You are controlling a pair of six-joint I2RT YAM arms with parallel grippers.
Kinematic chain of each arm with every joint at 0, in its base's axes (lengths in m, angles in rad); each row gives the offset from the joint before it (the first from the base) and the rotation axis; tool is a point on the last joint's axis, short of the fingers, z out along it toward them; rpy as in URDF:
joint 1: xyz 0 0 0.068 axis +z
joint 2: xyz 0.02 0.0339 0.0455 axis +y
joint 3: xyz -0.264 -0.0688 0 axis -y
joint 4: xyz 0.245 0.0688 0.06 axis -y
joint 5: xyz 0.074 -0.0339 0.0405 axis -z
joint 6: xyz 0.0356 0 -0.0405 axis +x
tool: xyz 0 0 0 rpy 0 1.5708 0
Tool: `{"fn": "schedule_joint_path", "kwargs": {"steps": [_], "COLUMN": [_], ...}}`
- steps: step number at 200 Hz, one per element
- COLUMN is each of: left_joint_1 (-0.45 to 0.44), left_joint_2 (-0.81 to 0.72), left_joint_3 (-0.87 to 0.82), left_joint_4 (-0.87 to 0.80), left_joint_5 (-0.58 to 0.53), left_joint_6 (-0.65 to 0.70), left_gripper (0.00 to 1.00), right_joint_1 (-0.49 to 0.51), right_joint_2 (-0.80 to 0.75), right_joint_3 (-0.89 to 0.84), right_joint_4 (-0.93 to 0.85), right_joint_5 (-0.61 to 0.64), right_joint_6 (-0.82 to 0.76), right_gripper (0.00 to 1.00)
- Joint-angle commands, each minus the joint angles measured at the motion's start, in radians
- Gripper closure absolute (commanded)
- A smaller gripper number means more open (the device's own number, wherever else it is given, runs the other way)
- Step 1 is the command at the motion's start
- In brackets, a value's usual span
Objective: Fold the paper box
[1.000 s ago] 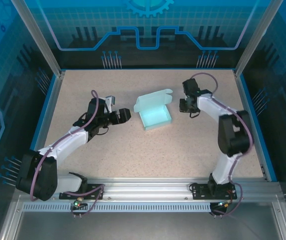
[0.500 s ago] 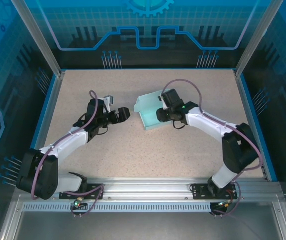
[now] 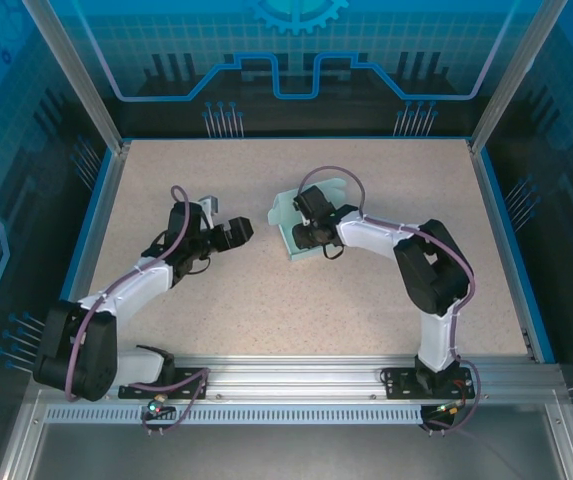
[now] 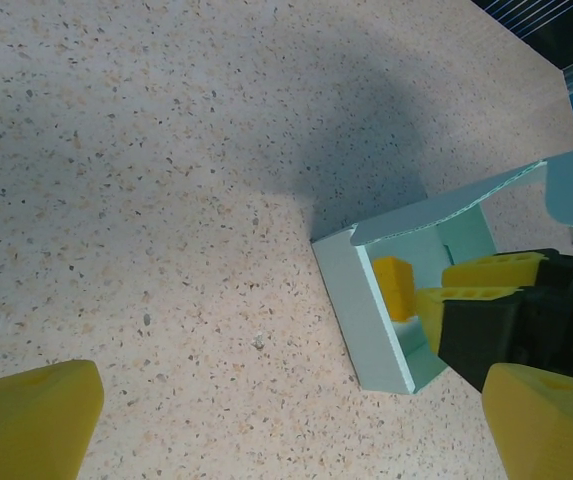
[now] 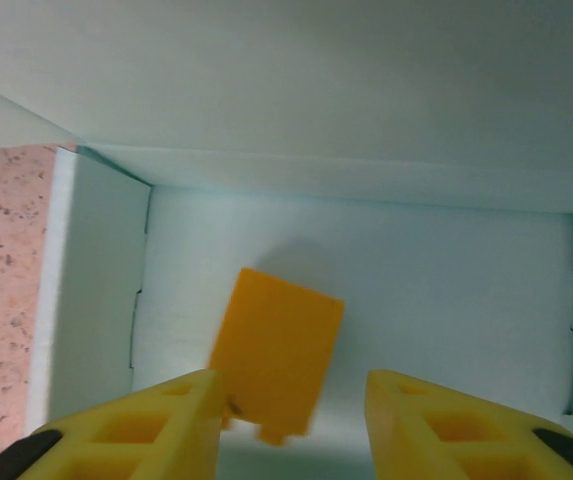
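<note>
Inspecting the paper box [image 3: 286, 212], mid-frame, lid raised: my right pincer [image 5: 294, 405] sits inside, jaws apart, gripping nothing (orange piece [image 5: 276, 350] on its floor). Left pincer [image 3: 234, 232], spread and empty, hangs left. Advise withdrawing before folding lid down.

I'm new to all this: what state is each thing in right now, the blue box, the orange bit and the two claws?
paper box: walls folded up, lid flap standing open.
orange piece: lying on the floor of the box.
right gripper: open, inside the box, over the orange piece.
left gripper: open wide, beside the box and apart from it.
</note>
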State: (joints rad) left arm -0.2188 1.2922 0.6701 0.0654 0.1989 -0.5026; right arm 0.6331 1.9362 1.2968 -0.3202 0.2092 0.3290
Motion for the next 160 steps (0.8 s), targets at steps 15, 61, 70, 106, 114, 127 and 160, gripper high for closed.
{"fn": "schedule_joint_path", "kwargs": {"steps": [15, 61, 70, 106, 114, 127, 160], "left_joint_1": [0.013, 0.042, 0.05, 0.078, 0.08, 0.083, 0.085], "left_joint_2": [-0.065, -0.158, -0.17, -0.173, -0.168, -0.161, -0.151], "left_joint_3": [-0.039, -0.141, -0.16, -0.207, -0.212, -0.222, -0.225], "left_joint_4": [0.036, 0.169, 0.203, 0.308, 0.332, 0.37, 0.382], "left_joint_5": [-0.009, -0.017, -0.012, 0.001, 0.01, 0.018, 0.021], "left_joint_6": [0.001, -0.061, -0.076, -0.166, -0.173, -0.188, -0.244], "left_gripper": [0.01, 0.01, 0.01, 0.01, 0.01, 0.01, 0.01], "right_joint_1": [0.011, 0.011, 0.011, 0.005, -0.004, -0.03, -0.142], "right_joint_2": [0.002, -0.137, -0.177, -0.343, -0.383, -0.434, -0.515], "right_joint_3": [0.035, -0.031, -0.056, -0.142, -0.162, -0.186, -0.227], "right_joint_4": [0.004, 0.004, 0.011, 0.017, 0.017, 0.015, 0.021], "right_joint_5": [0.036, 0.044, 0.037, 0.043, 0.048, 0.041, -0.044], "right_joint_6": [0.003, -0.038, -0.051, -0.13, -0.156, -0.185, -0.232], "right_gripper": [0.52, 0.44, 0.41, 0.35, 0.32, 0.16, 0.0]}}
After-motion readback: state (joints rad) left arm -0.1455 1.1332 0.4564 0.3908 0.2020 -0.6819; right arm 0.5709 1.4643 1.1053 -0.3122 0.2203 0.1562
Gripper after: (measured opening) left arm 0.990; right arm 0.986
